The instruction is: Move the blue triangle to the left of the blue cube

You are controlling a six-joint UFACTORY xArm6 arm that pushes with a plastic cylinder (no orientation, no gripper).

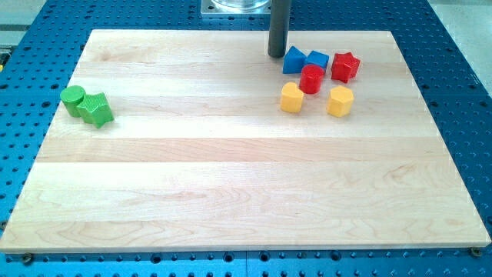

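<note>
A red cylinder (311, 78) and a red star (345, 67) are seen on the wooden surface (231, 177) with two yellow blocks (291, 98) (340, 101). A green cylinder (73, 99) is touched by a green star (97, 109) at the view's left.

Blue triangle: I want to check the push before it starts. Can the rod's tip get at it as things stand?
Probably yes. My tip sits just to the view's left of the blue triangle with nothing between them. The blue cube touches the triangle's far side, and the red cylinder crowds it from below.
</note>
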